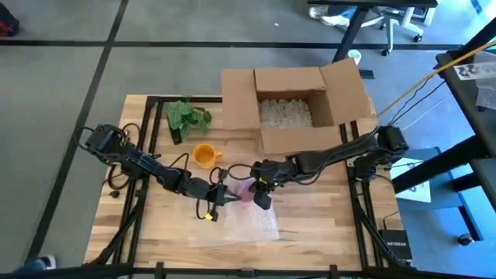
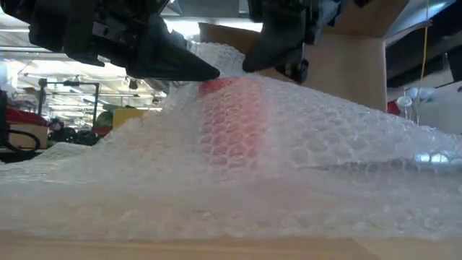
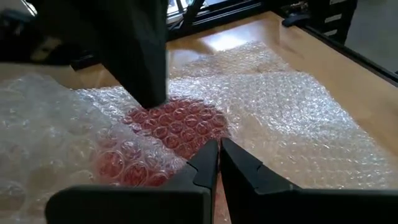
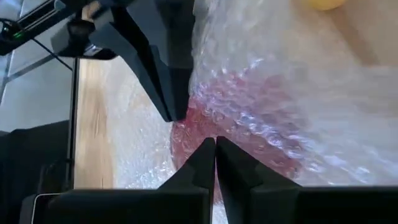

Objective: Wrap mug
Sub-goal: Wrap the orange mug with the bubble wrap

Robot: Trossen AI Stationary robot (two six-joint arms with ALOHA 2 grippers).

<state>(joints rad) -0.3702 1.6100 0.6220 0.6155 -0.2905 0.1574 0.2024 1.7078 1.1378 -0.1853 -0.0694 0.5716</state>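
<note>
A sheet of bubble wrap [image 1: 242, 221] lies on the wooden table and is draped over a pink mug [image 1: 246, 191], which shows red through it [image 3: 171, 127] [image 4: 205, 127] [image 2: 234, 115]. My left gripper [image 3: 219, 149] comes from the table's left and is shut at the wrap on top of the mug [image 1: 230, 197]. My right gripper [image 4: 215, 146] comes from the right [image 1: 262, 198] and is shut on the wrap opposite it. The two grippers' tips stand close together [image 2: 231, 68]. The mug itself is covered. My left gripper pinches the bubble wrap [image 3: 202, 140] where it lies over the mug's top, slanting down from the table's left. One layer or several, I cannot tell. The wrap rises to a peak at the fingertips [image 2: 209, 71] and slopes down slack to the table. My right gripper pinches the bubble wrap [image 4: 233, 134] over the mug's top, slanting down from the table's right, facing the left fingers. How many layers it has cannot be seen. The wrap [image 2: 303, 101] falls away from it over the mug onto the table.
An orange mug [image 1: 204, 155] stands left of the wrap, toward the far side. A green leafy plant [image 1: 186, 118] lies at the far left. An open cardboard box [image 1: 294, 108] with white packing fill stands at the far edge. Bare wood shows at the table's left and right.
</note>
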